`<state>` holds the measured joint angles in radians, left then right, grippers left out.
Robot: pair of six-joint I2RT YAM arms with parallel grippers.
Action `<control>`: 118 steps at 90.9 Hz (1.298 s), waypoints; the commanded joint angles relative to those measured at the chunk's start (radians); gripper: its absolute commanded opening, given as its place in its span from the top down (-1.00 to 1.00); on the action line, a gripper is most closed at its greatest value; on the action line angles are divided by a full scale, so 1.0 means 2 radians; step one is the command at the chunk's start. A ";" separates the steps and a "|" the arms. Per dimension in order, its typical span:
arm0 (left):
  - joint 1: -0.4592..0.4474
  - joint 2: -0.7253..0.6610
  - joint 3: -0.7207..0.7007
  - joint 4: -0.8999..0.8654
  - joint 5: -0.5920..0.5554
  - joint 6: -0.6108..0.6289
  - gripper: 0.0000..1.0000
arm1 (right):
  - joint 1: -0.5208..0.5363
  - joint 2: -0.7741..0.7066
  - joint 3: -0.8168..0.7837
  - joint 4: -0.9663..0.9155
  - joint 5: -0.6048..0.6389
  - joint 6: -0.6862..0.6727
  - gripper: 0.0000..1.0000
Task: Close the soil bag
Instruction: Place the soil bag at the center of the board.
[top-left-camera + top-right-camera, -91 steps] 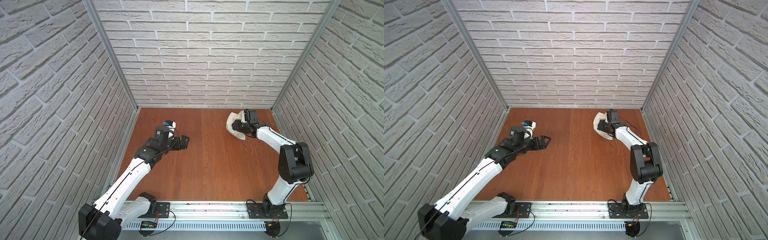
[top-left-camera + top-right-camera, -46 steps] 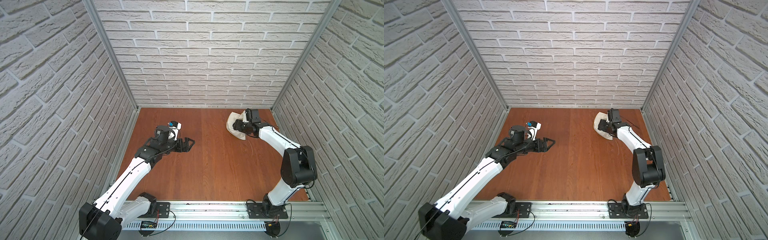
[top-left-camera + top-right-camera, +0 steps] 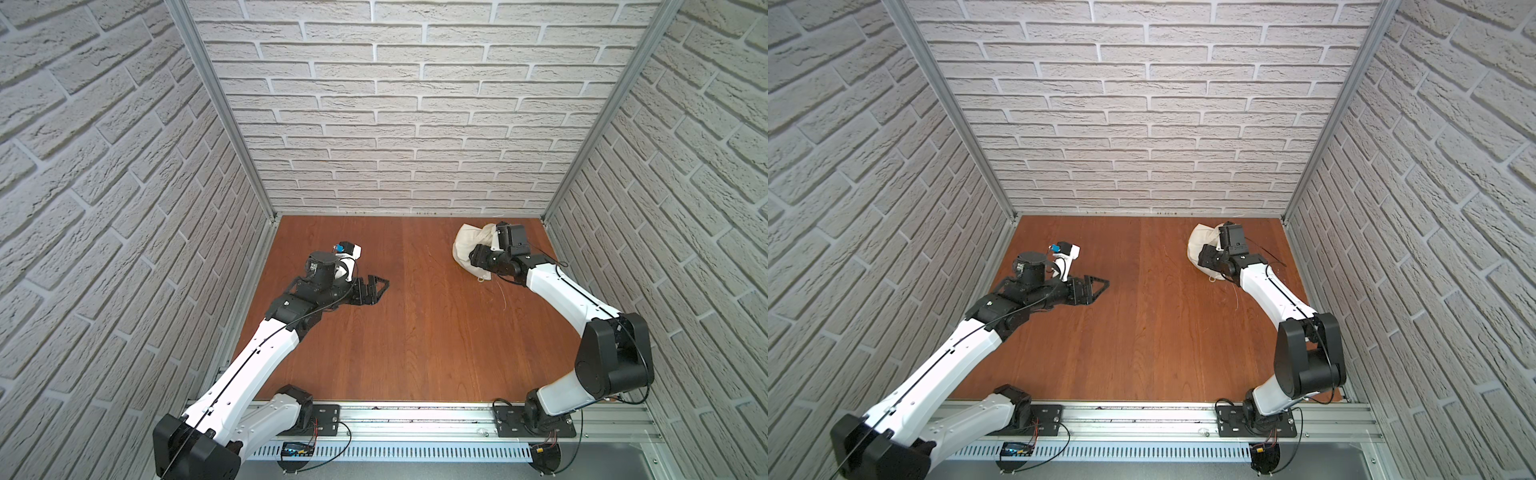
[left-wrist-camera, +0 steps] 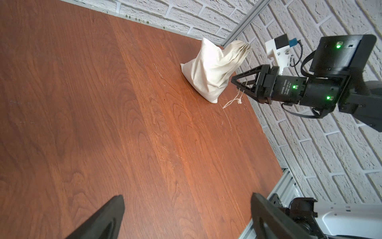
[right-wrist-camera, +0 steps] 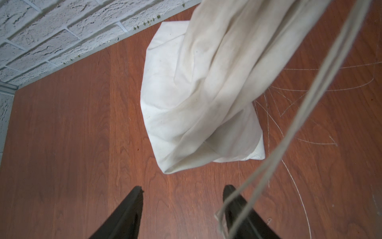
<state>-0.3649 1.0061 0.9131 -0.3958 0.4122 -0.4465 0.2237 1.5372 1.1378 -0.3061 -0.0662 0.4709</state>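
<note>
The soil bag (image 3: 467, 249) sits by the desk's (image 3: 415, 332) far right corner. The right claw (image 5: 183, 187), jaws apart, is beside it, cord (image 5: 291, 129) across one finger. The left claw (image 4: 187, 195) spreads wide.

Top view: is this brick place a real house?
Likely a robot test booth: pale brick-pattern wall panels, white-and-black robot arms bolted to a silver metal rail, a small cream cloth sack.

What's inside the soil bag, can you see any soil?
No soil shows. The soil bag stands on the table with its rim gathered tight, so the cloth hides whatever it holds. Only its cord hangs outside.
</note>
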 commanded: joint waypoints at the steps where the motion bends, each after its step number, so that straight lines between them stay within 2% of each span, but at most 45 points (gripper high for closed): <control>1: 0.001 -0.013 0.003 0.011 0.000 -0.002 -0.97 | 0.007 -0.026 -0.009 -0.012 0.021 -0.002 -0.32; 19: 0.001 -0.022 -0.006 0.016 -0.001 -0.009 -0.97 | 0.014 -0.042 -0.006 -0.052 0.068 -0.012 -0.38; 33: 0.001 -0.024 -0.006 0.014 -0.006 -0.008 -0.96 | 0.032 -0.054 0.004 -0.087 0.128 -0.027 -0.48; 53: 0.001 -0.027 -0.008 0.013 -0.008 -0.009 -0.97 | 0.055 -0.069 0.007 -0.101 0.159 -0.036 -0.59; 68: 0.000 -0.030 -0.009 0.011 -0.011 -0.010 -0.96 | 0.074 -0.083 0.007 -0.094 0.157 -0.045 -0.67; 84: 0.000 -0.030 -0.007 0.008 -0.013 -0.010 -0.96 | 0.087 -0.105 -0.008 -0.061 0.129 -0.064 -0.71; 105: -0.001 -0.041 -0.004 -0.007 -0.052 -0.008 -0.96 | 0.096 -0.164 -0.066 0.034 0.082 -0.136 -0.71; 118: 0.000 -0.050 0.001 -0.012 -0.072 -0.004 -0.96 | 0.097 -0.195 -0.084 0.055 0.048 -0.181 -0.72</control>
<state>-0.3649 0.9310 0.9077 -0.4198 0.3206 -0.4652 0.4099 1.1999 0.9932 -0.3061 0.1024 0.2161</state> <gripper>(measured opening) 0.983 0.859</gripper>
